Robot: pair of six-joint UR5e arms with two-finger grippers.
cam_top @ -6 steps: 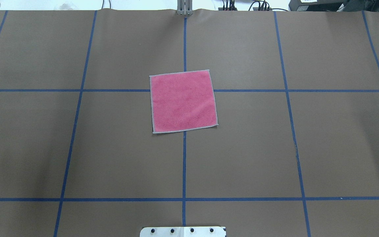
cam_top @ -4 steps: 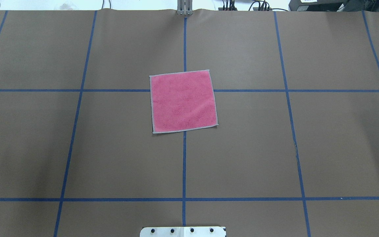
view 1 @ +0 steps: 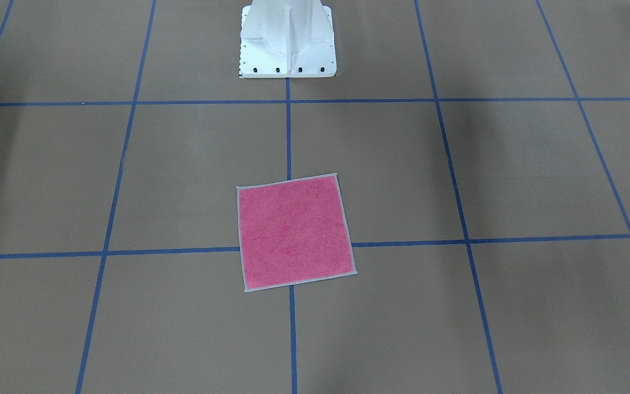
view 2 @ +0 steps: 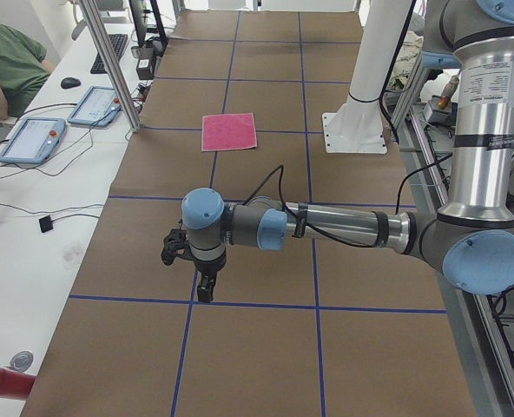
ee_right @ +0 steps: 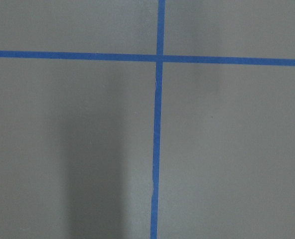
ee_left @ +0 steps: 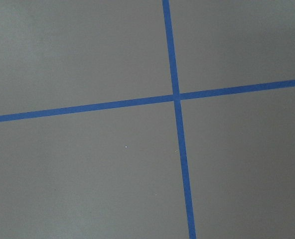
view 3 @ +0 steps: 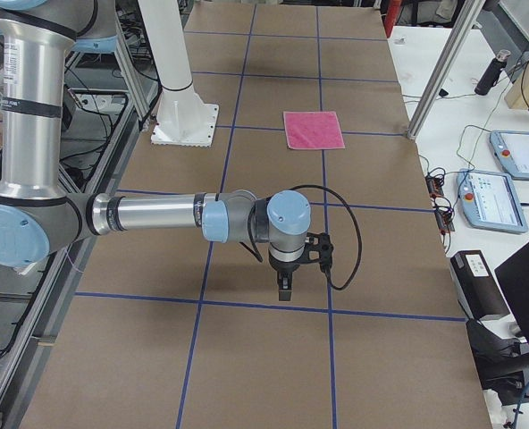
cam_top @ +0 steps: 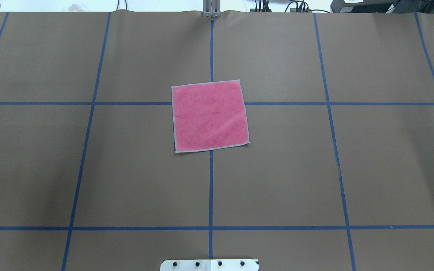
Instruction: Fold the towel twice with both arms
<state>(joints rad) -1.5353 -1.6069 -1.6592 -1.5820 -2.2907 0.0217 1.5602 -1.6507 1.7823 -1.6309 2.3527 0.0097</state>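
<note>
So the towel [cam_top: 210, 116] is lying flat on the table [cam_top: 145, 180], pink side up with its grey edging showing all round. It's straight out in front of the pedestal [view 1: 287, 44], a fair way from it, right on a crossing of the blue tape [cam_top: 211, 188] and turned a bit skew to the lines. No fold in it, nothing touching it. Both arms are way off to the sides. The left arm [view 2: 326, 228] reaches out level from the pedestal's left and its gripper [view 2: 205, 291] points straight down well above the table. That puts it about as far out from the pedestal as the towel, but well apart from it sideways. The right arm [view 3: 157, 214] mirrors that on the pedestal's right, with the right gripper [view 3: 284, 290] hanging well above the paper too, also nowhere near the towel. Honestly can't tell whether either gripper is spread or pinched together, since they only show up small from the table ends, and neither has anything in it that I can see. Both wrist cams just show brown paper and a tape crossing.
</note>
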